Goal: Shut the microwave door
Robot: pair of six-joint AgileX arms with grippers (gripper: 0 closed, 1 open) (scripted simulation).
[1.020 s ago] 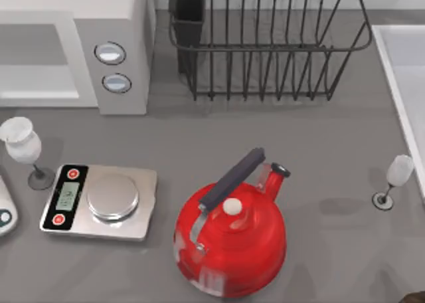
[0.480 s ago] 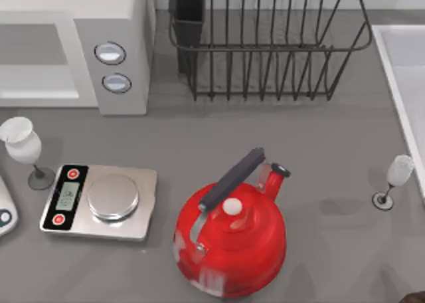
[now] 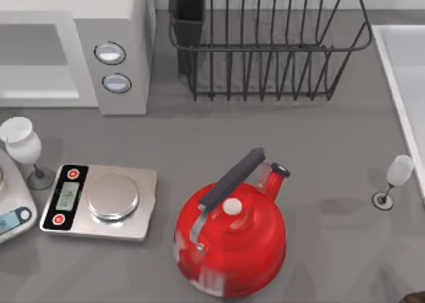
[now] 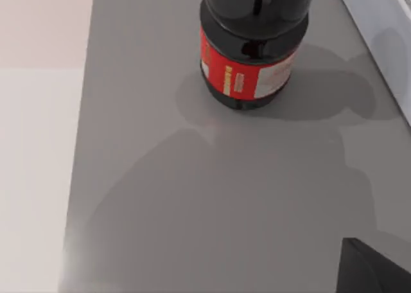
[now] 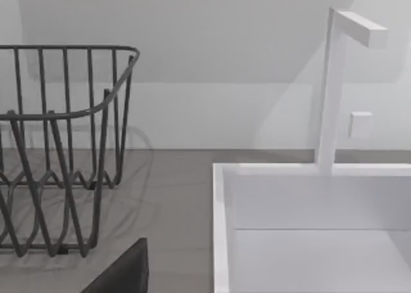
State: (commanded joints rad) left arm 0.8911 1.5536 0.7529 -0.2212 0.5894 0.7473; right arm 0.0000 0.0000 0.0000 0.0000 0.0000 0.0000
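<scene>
The microwave [image 3: 113,57] stood at the far-left corner of the desk [image 3: 319,150], its 2 dials facing the near edge and its long axis running along the far edge. Its cavity lay bare, so I judged the microwave door to be swung open on a left-side hinge, out past the desk's left edge and pointing roughly toward the near edge. A pale flat surface [image 4: 38,145] in the left wrist view may have been that door, though I could not tell.

The box looked heavy enough to stay put. The door should be a stiff, light panel that swings freely, so it probably calls for a push rather than a grip (flat on its outer face, near the free edge away from the hinge).

A dark corner of the left gripper [image 4: 379,270] hung over bare desk near a dark bottle [image 4: 253,49] with a red label. I could not tell how its jaws stood. The right gripper [image 5: 119,270] sat idle by the desk's near-right corner, facing the wire rack [image 5: 58,151] and the sink [image 5: 308,209], jaws likewise not readable.

A wine glass [image 3: 23,147], a steel scale [image 3: 99,202] and a white scale [image 3: 13,210] crowded the left edge just in front of the cavity. A careless sweep could topple the fragile glass.
</scene>
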